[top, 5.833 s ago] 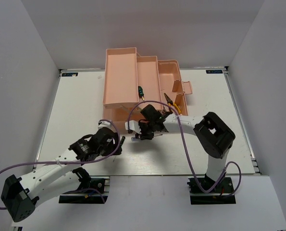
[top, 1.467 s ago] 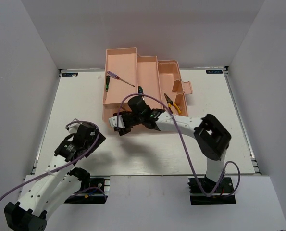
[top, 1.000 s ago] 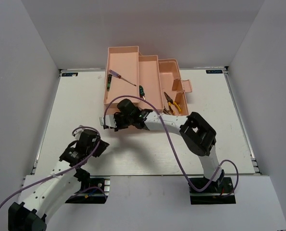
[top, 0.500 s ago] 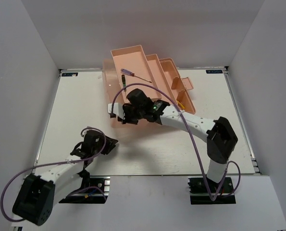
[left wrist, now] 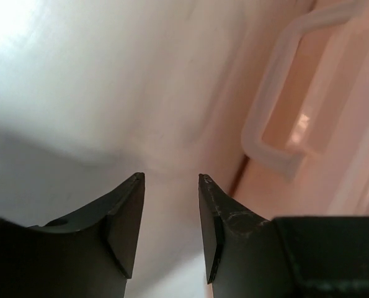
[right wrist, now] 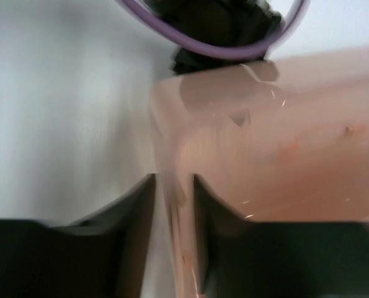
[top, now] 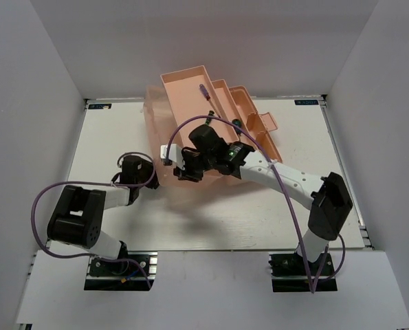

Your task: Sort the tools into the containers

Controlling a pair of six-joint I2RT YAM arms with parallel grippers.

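As the toolbox point(top: 249, 103) sits skewed, the right gripper is part open at its near wall; the left gripper point(left wrist: 170, 180) is held narrowly parted and empty beside it; a thin screwdriver point(top: 205, 91) is seen in its top tray point(top: 183, 86).

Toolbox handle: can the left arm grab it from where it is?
Probably yes. The left end effector is open close to the toolbox, and the handle lies just ahead to its right with nothing between.
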